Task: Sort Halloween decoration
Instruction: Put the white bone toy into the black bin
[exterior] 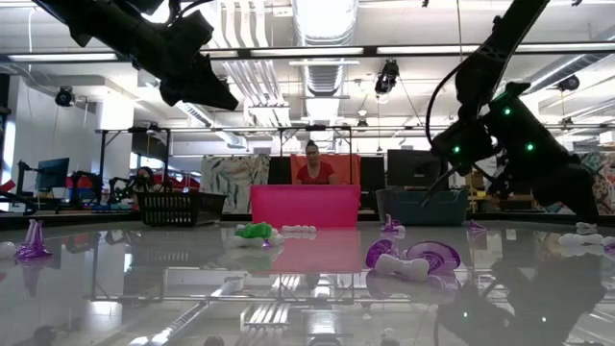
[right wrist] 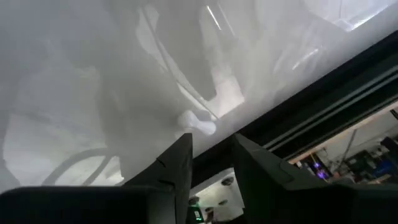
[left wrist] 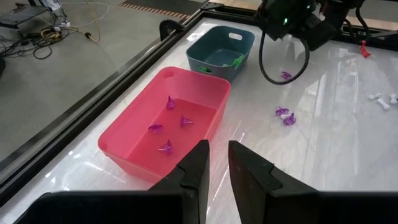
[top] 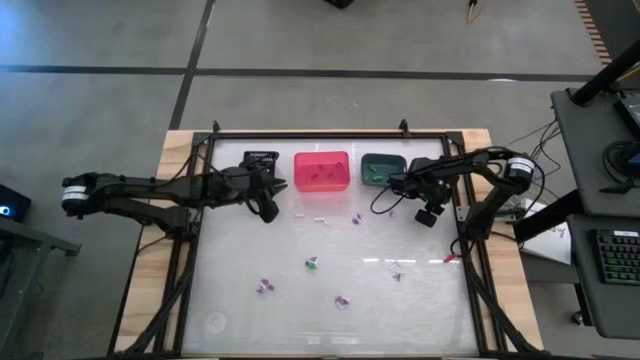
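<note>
Small trinkets lie scattered on the glossy white table: a green one (top: pixel 312 264), purple ones (top: pixel 265 287) (top: pixel 341 301) (top: pixel 356 218) and white ones (top: pixel 300 213). Several purple trinkets (left wrist: pixel 166 147) lie in the pink bin (top: pixel 322 170), and green ones (left wrist: pixel 238 60) lie in the teal bin (top: pixel 382 168). My left gripper (top: pixel 268 210) (left wrist: pixel 217 158) hovers in front of the black bin (top: pixel 261 160), narrowly open and holding nothing. My right gripper (top: pixel 428 215) (right wrist: pixel 213 146) hangs near the teal bin, open and empty. A white trinket (right wrist: pixel 198 122) lies on the table just past its fingertips.
The three bins stand in a row along the table's far edge. A black frame rail (top: pixel 462 250) runs around the table. Cables (top: pixel 385 200) hang from the right arm. A person (exterior: pixel 314 165) sits in the room beyond the far edge.
</note>
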`<action>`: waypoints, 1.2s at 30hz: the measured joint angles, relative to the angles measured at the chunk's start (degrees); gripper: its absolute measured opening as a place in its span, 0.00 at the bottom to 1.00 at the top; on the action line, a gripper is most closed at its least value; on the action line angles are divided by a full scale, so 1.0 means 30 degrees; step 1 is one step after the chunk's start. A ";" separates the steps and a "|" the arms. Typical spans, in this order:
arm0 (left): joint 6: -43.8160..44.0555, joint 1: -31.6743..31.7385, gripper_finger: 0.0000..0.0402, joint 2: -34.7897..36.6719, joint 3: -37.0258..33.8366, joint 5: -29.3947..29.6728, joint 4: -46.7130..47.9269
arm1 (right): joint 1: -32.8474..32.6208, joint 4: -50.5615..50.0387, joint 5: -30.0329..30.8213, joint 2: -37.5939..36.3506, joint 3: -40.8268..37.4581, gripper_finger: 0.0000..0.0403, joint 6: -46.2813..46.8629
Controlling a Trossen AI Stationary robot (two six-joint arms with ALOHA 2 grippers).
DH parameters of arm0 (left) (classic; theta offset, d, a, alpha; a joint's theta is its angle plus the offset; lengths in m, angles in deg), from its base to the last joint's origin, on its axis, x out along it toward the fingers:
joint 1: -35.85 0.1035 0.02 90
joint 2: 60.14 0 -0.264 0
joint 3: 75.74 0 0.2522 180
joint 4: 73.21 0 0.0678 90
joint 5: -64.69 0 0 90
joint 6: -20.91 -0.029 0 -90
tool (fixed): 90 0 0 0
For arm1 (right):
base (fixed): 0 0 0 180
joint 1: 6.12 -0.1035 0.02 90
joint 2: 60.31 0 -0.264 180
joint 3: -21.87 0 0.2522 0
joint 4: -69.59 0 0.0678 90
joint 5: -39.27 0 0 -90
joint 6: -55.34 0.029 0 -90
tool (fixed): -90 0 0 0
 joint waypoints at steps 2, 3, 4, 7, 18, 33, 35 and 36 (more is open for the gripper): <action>0.0000 0.0000 0.11 0.0000 0.0000 -0.0001 0.0007 | 0.0000 0.0056 0.0007 0.0541 0.0062 0.27 -0.0014; 0.0000 0.0000 0.11 0.0000 0.0000 0.0000 0.0007 | 0.0000 0.0066 0.0007 0.0772 0.0064 0.27 -0.0090; 0.0000 0.0000 0.11 0.0000 0.0000 0.0000 0.0007 | 0.0000 0.0051 0.0007 0.1013 0.0064 0.27 -0.0114; -0.0011 0.0000 0.11 0.0000 0.0000 0.0000 0.0007 | 0.0000 0.0029 0.0022 0.1637 0.0073 0.27 -0.0145; -0.0015 0.0000 0.11 0.0000 0.0000 -0.0003 0.0000 | -0.0007 0.0304 -0.0174 0.2242 0.0919 0.27 -0.0683; 0.0044 0.0000 0.11 0.0000 0.0000 0.0000 0.0000 | -0.0007 0.0755 -0.0753 0.2292 0.1237 0.13 -0.1673; 0.0044 0.0000 0.11 0.0000 -0.0001 0.0000 0.0000 | -0.0007 0.0794 -0.1021 0.2292 0.1237 0.08 -0.1907; 0.0044 0.0000 0.11 0.0000 0.0000 -0.0006 0.0000 | -0.0007 0.0793 -0.1054 0.2290 0.1244 0.05 -0.2070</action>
